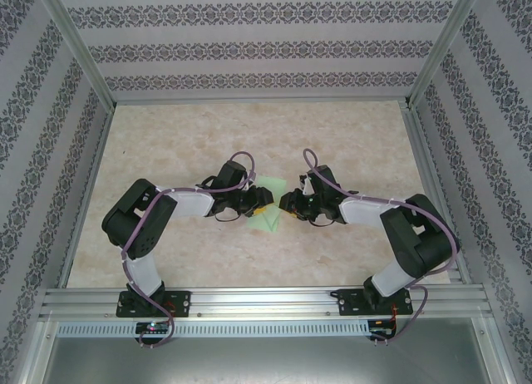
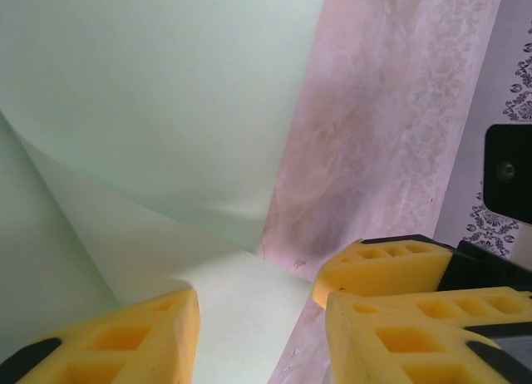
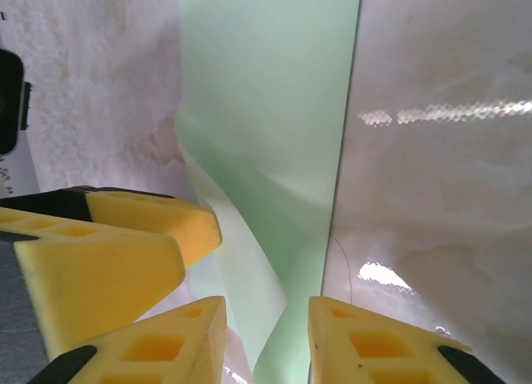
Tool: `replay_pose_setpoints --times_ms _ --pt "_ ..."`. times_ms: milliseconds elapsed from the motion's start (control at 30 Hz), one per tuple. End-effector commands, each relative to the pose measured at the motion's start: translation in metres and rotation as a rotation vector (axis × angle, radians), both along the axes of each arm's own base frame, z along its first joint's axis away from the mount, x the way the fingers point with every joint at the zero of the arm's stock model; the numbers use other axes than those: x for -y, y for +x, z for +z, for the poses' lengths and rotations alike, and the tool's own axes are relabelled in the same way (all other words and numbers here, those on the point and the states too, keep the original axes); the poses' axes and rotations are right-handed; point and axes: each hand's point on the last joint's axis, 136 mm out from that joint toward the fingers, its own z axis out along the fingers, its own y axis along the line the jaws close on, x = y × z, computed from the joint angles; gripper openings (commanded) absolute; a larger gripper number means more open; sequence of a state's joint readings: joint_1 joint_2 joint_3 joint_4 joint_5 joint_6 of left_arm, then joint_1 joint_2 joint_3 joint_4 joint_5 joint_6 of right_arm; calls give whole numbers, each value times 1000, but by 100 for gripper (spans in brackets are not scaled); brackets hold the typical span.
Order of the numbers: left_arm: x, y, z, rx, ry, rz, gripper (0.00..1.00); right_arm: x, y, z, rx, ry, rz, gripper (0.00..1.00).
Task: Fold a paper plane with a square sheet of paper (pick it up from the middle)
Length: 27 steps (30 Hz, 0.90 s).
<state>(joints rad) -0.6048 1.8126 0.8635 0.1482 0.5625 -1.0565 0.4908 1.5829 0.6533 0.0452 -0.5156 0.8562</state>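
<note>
Pale green sheet of paper [image 3: 266, 110] runs between the part-open left jaws and part-open right jaws, unclamped.

We see the sheet of paper [image 1: 271, 219] lying near the middle of the counter [image 1: 249, 135]. It is thin, plain, pale green and unmarked, and it is partly folded rather than flat. From above, its lower part narrows to a point toward 6 o'clock, with a paler part toward 12 o'clock. Close up, a broad flap curves up over a lower layer, and one long edge runs straight.
</note>
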Motion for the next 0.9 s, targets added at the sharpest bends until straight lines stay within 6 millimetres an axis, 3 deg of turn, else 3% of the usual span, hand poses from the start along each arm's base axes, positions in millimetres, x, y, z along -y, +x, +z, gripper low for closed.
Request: replay_pose_setpoints --times_ms 0,167,367,500,700,867 --pt "6 3 9 29 -11 3 43 -8 2 2 22 0 41 32" --pt "6 3 9 29 -11 2 41 -14 4 3 28 24 59 29" --pt "7 2 13 34 -16 -8 40 -17 9 -3 21 22 70 11" --pt "3 4 20 61 -8 -25 40 -13 14 -10 24 -14 72 5" --pt "7 -1 33 101 -29 -89 39 -12 17 -16 28 -47 101 4" --pt "14 -6 32 98 -43 -133 39 -12 19 -20 23 -59 114 5"
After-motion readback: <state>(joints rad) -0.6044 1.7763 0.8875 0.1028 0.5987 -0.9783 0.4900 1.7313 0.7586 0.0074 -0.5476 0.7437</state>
